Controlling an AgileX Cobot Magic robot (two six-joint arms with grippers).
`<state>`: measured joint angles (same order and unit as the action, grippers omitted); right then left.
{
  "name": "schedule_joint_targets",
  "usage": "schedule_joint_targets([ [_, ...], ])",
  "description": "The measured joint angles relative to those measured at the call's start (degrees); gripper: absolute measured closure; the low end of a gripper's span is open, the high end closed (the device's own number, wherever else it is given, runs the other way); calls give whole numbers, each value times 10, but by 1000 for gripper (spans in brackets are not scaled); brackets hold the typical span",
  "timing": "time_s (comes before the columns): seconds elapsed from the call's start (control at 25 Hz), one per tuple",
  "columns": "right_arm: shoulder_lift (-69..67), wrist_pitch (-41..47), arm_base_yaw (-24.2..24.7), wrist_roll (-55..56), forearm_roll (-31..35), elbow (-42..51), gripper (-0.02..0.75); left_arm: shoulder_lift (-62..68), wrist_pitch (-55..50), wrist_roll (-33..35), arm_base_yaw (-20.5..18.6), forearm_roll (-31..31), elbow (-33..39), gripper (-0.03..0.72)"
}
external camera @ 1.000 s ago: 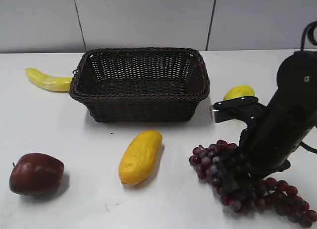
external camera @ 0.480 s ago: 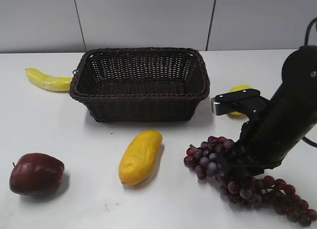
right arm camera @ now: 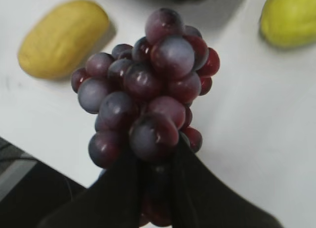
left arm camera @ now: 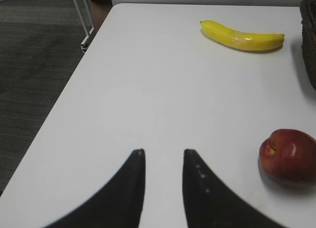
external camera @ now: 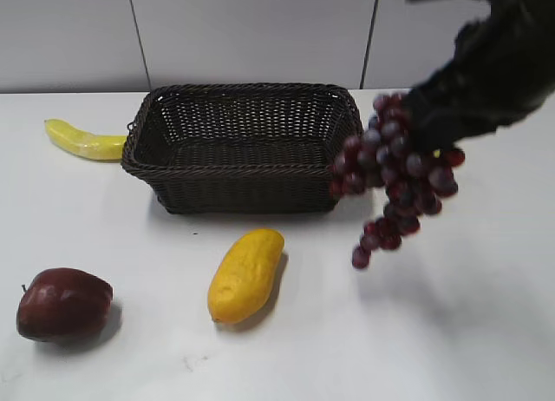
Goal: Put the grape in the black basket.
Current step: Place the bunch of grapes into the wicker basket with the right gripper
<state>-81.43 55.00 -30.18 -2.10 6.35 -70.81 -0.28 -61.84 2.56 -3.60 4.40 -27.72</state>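
The grape [external camera: 395, 171], a bunch of dark red-purple grapes, hangs in the air just right of the black basket [external camera: 245, 177], near its right rim. My right gripper [external camera: 434, 123] is shut on the bunch from above. In the right wrist view the grape [right arm camera: 148, 90] fills the middle, pinched between the dark fingers of that gripper [right arm camera: 155, 154]. The woven basket stands empty at the back middle of the table. My left gripper [left arm camera: 163, 153] is open and empty over bare table at the left; it does not show in the exterior view.
A yellow mango-like fruit [external camera: 245, 273] lies in front of the basket. A dark red apple [external camera: 62, 303] sits front left and shows in the left wrist view [left arm camera: 289, 155]. A banana [external camera: 84, 141] lies left of the basket. Another yellow fruit [right arm camera: 289, 18] lies to the right.
My right gripper has lifted the grape off the table and carried it up and back, to beside the basket's right rim. The other objects have not moved.
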Motion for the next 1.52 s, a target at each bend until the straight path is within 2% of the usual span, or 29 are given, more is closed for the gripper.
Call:
schedule_joint_targets([
  [0.28,-50,-36,0,0,-44,-188,649,0,0,0,0,0,0,450],
  [0.52,-148,-109,-1,0,-50,-289,650,0,0,0,0,0,0,450],
  [0.8,-262,-201,-1,0,-50,-306,652,0,0,0,0,0,0,450],
  [1.08,-364,-214,-1,0,-50,-306,643,0,0,0,0,0,0,450],
  [1.16,-380,-213,-1,0,-50,-306,561,0,0,0,0,0,0,450],
  [1.32,-382,-210,-1,0,-50,-309,214,0,0,0,0,0,0,450],
  [1.36,-382,-206,-1,0,-50,-309,149,0,0,0,0,0,0,450],
  [1.44,-379,-190,-1,1,-50,-310,106,0,0,0,0,0,0,450],
  [1.52,-370,-163,-1,5,-52,-312,104,0,0,0,0,0,0,450],
])
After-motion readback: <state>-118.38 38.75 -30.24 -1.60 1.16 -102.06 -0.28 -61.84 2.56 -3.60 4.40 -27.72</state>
